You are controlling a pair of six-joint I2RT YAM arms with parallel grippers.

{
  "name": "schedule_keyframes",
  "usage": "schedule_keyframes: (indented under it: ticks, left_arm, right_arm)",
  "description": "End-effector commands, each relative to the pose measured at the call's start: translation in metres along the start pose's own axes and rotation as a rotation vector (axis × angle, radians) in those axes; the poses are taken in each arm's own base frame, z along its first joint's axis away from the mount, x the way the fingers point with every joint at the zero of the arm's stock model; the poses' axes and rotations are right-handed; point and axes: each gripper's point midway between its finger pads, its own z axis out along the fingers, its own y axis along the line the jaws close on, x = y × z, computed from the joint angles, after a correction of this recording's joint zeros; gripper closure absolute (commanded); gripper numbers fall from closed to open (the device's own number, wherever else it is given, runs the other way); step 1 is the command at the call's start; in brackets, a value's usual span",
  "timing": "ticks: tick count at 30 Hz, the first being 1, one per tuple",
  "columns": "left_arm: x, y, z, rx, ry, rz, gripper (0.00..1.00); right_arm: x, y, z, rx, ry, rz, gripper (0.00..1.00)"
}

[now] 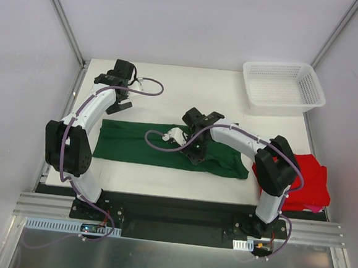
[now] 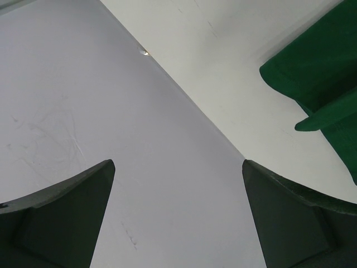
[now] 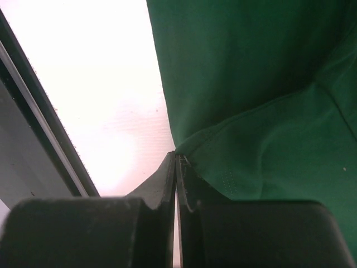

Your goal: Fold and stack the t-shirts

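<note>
White mesh basket [image 1: 282, 103] sits at far R corner of counter [image 1: 170, 90], upright, open side up. Top view shows its mesh floor and walls through the open top. Both shirts lie outside it, on the counter.

Green t-shirt [image 1: 135, 144] is spread flat across mid counter, long axis running L to R, well apart from basket. Its L part is smooth, R end is rumpled w/ a fold next to the R arm [image 1: 275, 166].

Red t-shirt [image 1: 312, 178] is at near R edge of counter, loosely bunched, partly hidden behind R arm's upper link. Can't tell if it touches the green one, since the arm covers that spot. It is also well apart from basket, w/ bare counter between.

R fingers [image 1: 196, 157] are down on the R half of green t-shirt. In R wrist view they are pressed together [image 3: 176, 167], tips pinching the shirt's edge. Cloth rises in a ridge to the tips, green fills the R side of that view, bright counter shows on the L.

L fingers [image 1: 120, 106] are at far L of counter, just beyond the green shirt's far L corner and apart from it. In L wrist view they are spread wide [image 2: 83, 201], over the seam where counter meets the side wall [image 2: 67, 84]. A corner of green cloth shows at upper R there, clear of both fingers.
</note>
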Motion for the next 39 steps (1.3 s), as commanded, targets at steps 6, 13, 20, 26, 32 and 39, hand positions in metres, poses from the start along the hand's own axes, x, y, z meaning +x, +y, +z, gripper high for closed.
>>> schedule_keyframes:
  ticks: [6, 13, 20, 26, 32, 39]
  left_arm:
    - [-0.001, 0.01, -0.013, -0.034, -0.005, 0.011, 0.01]
    - [-0.013, 0.01, -0.014, -0.02, -0.052, -0.014, 0.01]
    - [-0.03, -0.024, -0.002, 0.082, -0.11, 0.027, 0.01]
    - [-0.051, -0.059, 0.013, 0.201, -0.148, 0.002, 0.01]
    - [-0.07, -0.084, 0.02, 0.316, -0.164, -0.069, 0.01]
    - [-0.06, -0.107, 0.035, 0.375, -0.111, -0.06, 0.01]
  right_arm:
    - [-0.021, -0.002, -0.02, 0.082, -0.058, -0.023, 0.37]
    - [-0.025, -0.061, -0.071, 0.437, -0.127, -0.037, 0.27]
    - [0.018, -0.13, -0.081, 0.601, -0.036, 0.085, 0.24]
    - [0.045, -0.164, -0.075, 0.65, 0.029, 0.115, 0.23]
    - [0.056, -0.173, -0.076, 0.661, 0.053, 0.123, 0.22]
    - [0.058, -0.175, -0.084, 0.652, 0.033, 0.136, 0.21]
